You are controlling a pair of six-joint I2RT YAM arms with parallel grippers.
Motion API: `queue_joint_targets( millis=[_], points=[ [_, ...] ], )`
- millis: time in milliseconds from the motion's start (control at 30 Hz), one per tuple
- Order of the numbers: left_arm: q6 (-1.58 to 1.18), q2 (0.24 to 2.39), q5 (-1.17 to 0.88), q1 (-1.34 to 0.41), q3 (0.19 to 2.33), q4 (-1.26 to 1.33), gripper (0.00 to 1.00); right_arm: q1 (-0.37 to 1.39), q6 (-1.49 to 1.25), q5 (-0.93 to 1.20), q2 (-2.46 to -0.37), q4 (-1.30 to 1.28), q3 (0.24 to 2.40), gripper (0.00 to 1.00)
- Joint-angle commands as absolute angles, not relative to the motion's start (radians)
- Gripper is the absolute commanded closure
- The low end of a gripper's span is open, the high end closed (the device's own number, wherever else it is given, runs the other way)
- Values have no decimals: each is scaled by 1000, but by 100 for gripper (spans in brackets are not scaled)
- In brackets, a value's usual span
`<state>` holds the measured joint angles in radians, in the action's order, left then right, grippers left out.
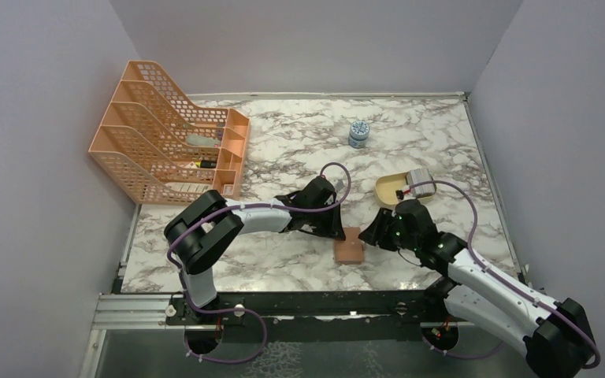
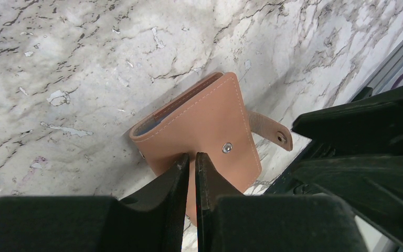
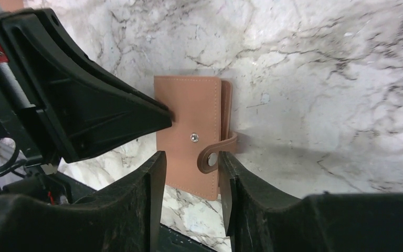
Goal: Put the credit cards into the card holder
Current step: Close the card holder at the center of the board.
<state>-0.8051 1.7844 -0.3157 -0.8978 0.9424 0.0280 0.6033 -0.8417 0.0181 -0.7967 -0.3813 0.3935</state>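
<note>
The tan leather card holder (image 1: 350, 250) lies closed on the marble table between the two arms; it also shows in the left wrist view (image 2: 210, 126) and the right wrist view (image 3: 189, 115). Its strap (image 3: 215, 152) is unsnapped and curls over the cover. My left gripper (image 2: 192, 157) is shut, its tips touching the cover's edge (image 1: 339, 231). My right gripper (image 3: 191, 156) is open, low over the holder, with the strap's snap end beside its right finger (image 1: 367, 236). I cannot pick out any credit cards.
An orange mesh desk organizer (image 1: 169, 134) with small flat items stands at the back left. A blue-white jar (image 1: 358, 134) stands at the back. A beige oval tray (image 1: 390, 189) with a grey block (image 1: 419, 179) sits right behind the right gripper.
</note>
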Motion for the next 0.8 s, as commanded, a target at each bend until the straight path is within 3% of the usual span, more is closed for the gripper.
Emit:
queue_joint_targets(
  millis=[0,400,767],
  points=[
    [-798,1825,-276,-904,945,-29,86,611,-900,114,-831,-240,352,57],
    [-830,1809,-281,-915,926,0,86,611,-866,214,-915,-134,334,61],
    [-833,1814,-278,-917,926,6,86,611,-826,191,-974,-185,351,68]
  ],
)
